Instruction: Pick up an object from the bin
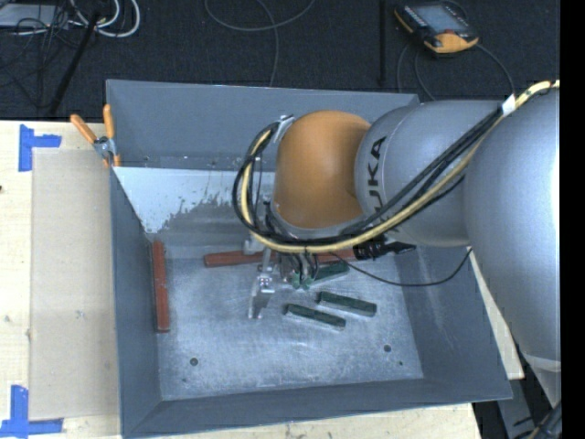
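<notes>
Right end of brown stick [227,259] and half a green bar [332,269] beneath orange wrist cover [320,167]

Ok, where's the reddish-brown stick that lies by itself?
The reddish-brown stick lies along the left side of the bin floor in the camera view, left of the hand and apart from the dark green bars.

The grey metal bin [274,378] has sloping walls and a flat, pale, scuffed floor; a long reddish-brown bar [161,286] lies on that floor along the foot of the left wall; a second reddish-brown bar [228,259] lies crosswise near the back, its right end covered from view; right of centre two dark green bars [348,303] [314,315] lie just beside each other, roughly parallel.
</notes>
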You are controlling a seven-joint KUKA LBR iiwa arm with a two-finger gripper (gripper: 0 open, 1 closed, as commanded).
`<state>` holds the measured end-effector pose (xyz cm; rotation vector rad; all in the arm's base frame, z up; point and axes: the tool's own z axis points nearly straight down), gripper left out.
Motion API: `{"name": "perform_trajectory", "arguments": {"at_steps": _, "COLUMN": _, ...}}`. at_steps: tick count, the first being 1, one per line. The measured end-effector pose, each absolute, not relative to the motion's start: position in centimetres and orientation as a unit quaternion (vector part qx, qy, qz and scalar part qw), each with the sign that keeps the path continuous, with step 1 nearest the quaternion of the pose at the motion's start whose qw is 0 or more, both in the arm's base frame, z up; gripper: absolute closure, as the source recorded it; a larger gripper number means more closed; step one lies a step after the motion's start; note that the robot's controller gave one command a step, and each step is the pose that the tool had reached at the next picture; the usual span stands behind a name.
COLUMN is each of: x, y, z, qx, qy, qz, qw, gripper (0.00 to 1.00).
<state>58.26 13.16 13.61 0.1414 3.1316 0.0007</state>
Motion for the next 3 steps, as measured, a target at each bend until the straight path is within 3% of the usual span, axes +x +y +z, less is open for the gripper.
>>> {"name": "perform_trajectory", "arguments": {"at_steps": 1, "x": 58.2, "y": 10.8, "z": 12.0, "qx": -0.001, "qy": 1.000, "qz": 0.000, "qw": -0.005, "gripper": 0.00}}
{"name": "perform_trajectory", "arguments": {"at_steps": 2, "x": 57.9, "y": 8.4, "z": 9.3, "qx": -0.068, "qy": 0.998, "qz": 0.000, "qw": 0.002, "gripper": 0.00}}
{"name": "perform_trajectory", "arguments": {"at_steps": 3, "x": 57.2, "y": 7.3, "z": 8.2, "qx": -0.084, "qy": 0.996, "qz": 0.001, "qw": -0.002, "gripper": 0.00}}
